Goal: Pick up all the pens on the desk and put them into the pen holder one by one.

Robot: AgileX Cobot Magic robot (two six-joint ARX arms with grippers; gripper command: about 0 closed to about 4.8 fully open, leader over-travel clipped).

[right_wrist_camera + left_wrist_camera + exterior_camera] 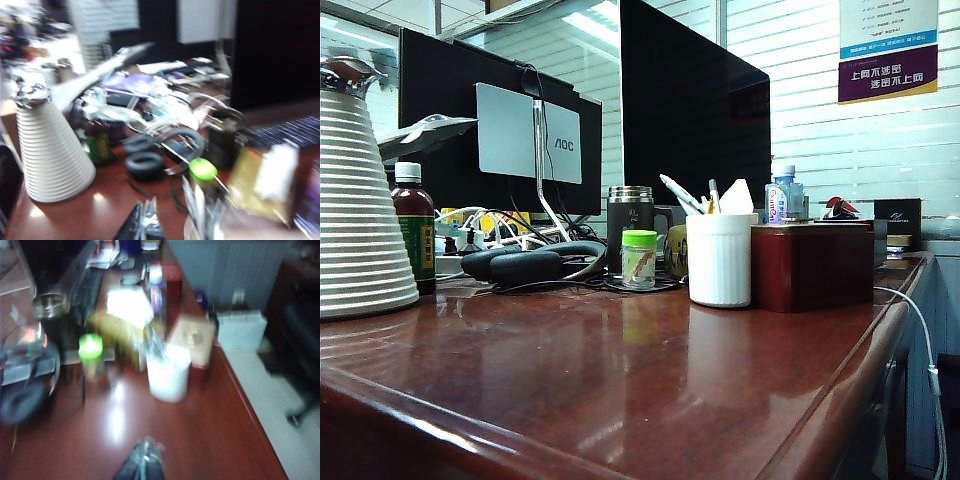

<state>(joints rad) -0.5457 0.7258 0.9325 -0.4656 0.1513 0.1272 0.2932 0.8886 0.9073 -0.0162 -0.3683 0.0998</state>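
Pens [682, 194] are standing in the white ribbed pen holder [720, 259] beside the dark red box [811, 265]; none is showing on the desk [620, 380] (task seemingly done). Left gripper [143, 460] and right gripper [145, 222] are hovering above it, fingers pressed together, empty.

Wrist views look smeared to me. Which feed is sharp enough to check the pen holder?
Exterior view: sharp, with the pen holder and pens crisp, though ceiling lights glare off the desk. Left wrist view: motion-blurred, holder overexposed, shut left gripper fuzzy. Right wrist view: smeared too, shut right gripper barely defined.
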